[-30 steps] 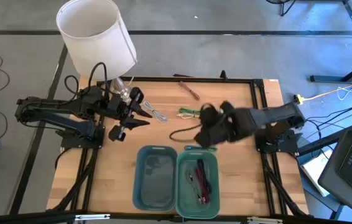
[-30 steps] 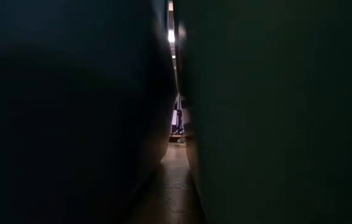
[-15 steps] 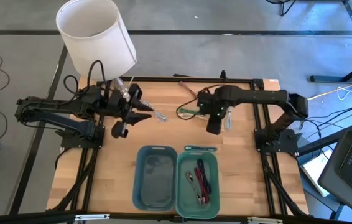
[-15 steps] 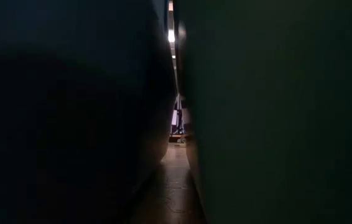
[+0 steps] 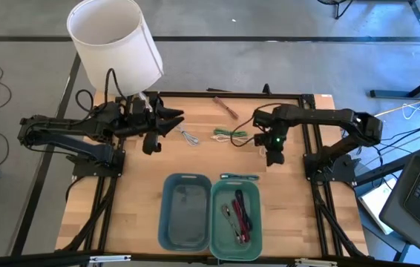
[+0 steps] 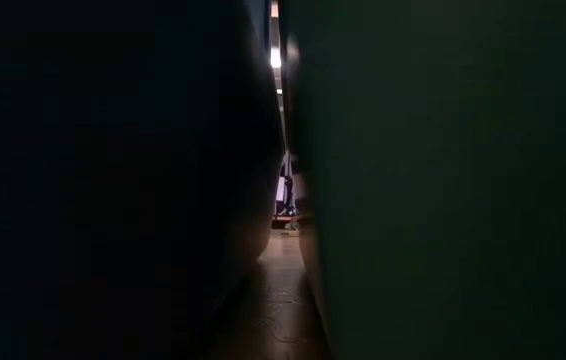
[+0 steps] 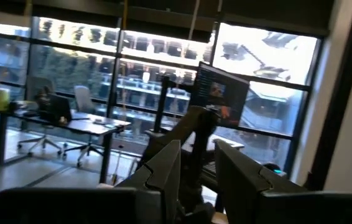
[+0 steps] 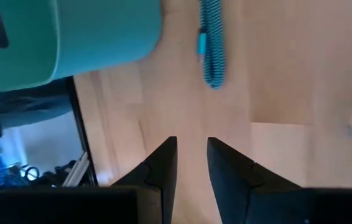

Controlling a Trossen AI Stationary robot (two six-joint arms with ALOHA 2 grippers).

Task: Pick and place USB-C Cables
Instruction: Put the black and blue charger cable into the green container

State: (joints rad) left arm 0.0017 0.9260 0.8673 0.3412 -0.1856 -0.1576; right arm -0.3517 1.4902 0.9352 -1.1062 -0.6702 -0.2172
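Several USB-C cables lie on the wooden table in the high view: a grey one (image 5: 189, 137), a green one (image 5: 227, 134), a brown one (image 5: 226, 107) near the far edge, and a teal one (image 5: 238, 176) by the far rim of the right tray (image 5: 255, 222). That tray holds red and dark cables (image 5: 240, 215). My right gripper (image 5: 273, 158) hangs right of the green cable, narrowly open and empty. In its wrist view (image 8: 191, 146) it points down at bare wood, with the teal cable (image 8: 212, 43) ahead. My left gripper (image 5: 176, 119) is open and empty, left of the grey cable (image 7: 198, 162).
Two teal trays stand side by side near the table's near edge; the left one (image 5: 169, 215) holds no cable that I can see. A white lampshade (image 5: 113, 41) stands over the far left corner. The low view is blocked by the dark tray walls (image 6: 113, 180).
My right gripper has swung from above the right tray's far rim toward the far edge, then toward the table's right, and now points down. My left gripper has moved toward the far edge and tipped up to level, still open. The teal cable now shows by the tray rim.
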